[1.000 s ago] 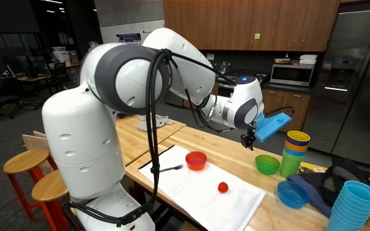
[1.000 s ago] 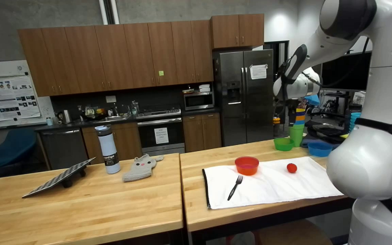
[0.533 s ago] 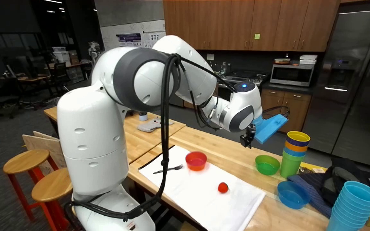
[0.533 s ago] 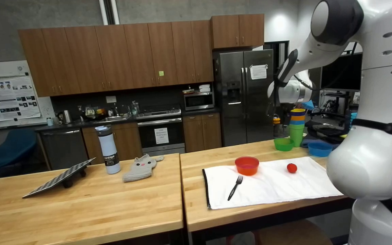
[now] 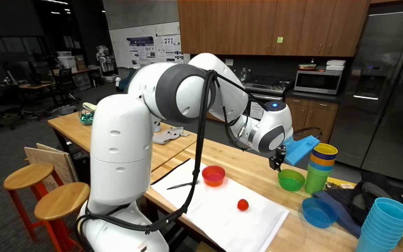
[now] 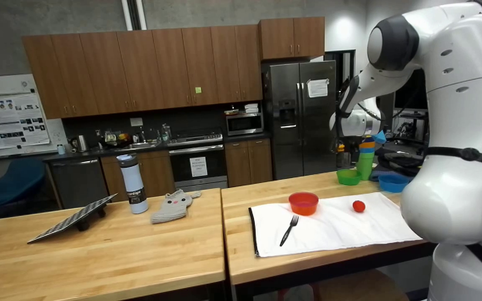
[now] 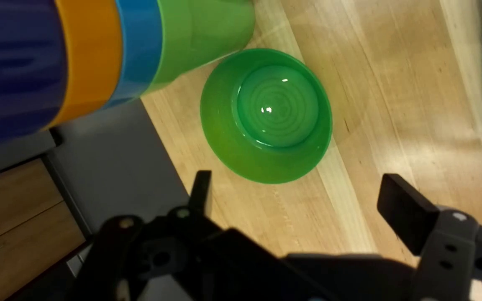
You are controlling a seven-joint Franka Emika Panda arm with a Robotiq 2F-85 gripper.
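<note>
The gripper (image 7: 299,193) is empty, its fingers apart. From it, in the wrist view, the green bowl (image 7: 266,116) sits on the table (image 7: 391,96) between 11 and 12 o'clock, the cup stack (image 7: 94,54) at 10. Apparent progress: positioned near the bowl, no grip yet.

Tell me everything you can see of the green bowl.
The green bowl is round, glossy and translucent, apparently plastic, with a flared wall and concentric rings on its base. Glints show inside. It stands upright on the table, close beside the mixed-color cups; whether they touch, I can't tell. The jaws stand open near it, not holding it.
</note>
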